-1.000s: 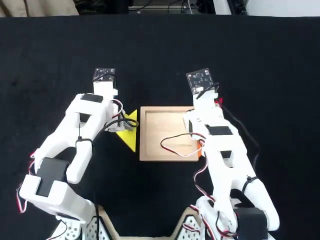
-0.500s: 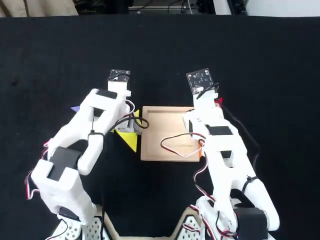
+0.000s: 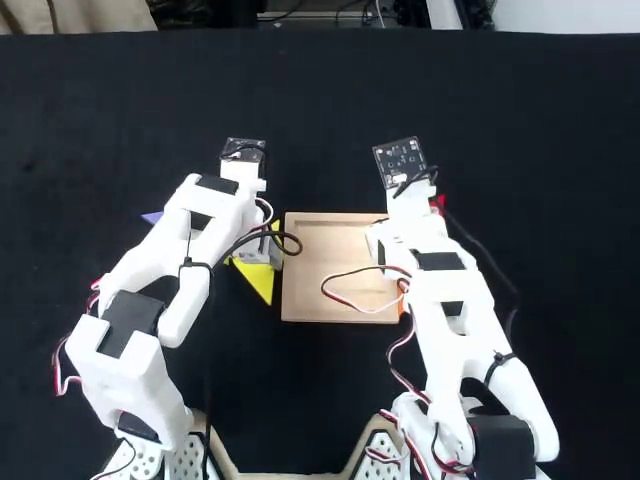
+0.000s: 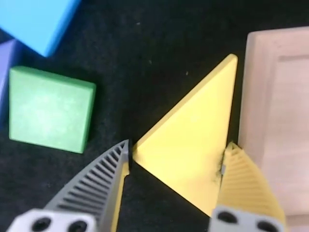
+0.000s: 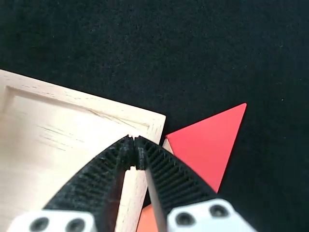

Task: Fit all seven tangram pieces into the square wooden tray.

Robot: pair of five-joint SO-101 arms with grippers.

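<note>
The square wooden tray (image 3: 325,300) lies empty between my two arms. A yellow triangle (image 4: 193,145) lies flat against the tray's (image 4: 275,96) left outer wall. My left gripper (image 4: 176,147) is open and down over it, one finger at the triangle's corner and the other at its tray-side edge. In the high view the yellow triangle (image 3: 260,282) sticks out from under that arm. My right gripper (image 5: 133,140) is shut and empty, hovering over the tray's far right corner (image 5: 152,123). A red triangle (image 5: 207,142) lies just outside that corner.
A green square (image 4: 48,108), a blue piece (image 4: 38,19) and a purple piece (image 4: 5,53) lie on the black cloth left of the yellow triangle. The purple piece (image 3: 152,217) peeks out beside the left arm. An orange piece (image 5: 152,220) sits by the tray's right wall.
My left arm has swung right toward the tray and settled over the yellow triangle, uncovering the purple piece. The tray shifted slightly right. The right arm has not moved.
</note>
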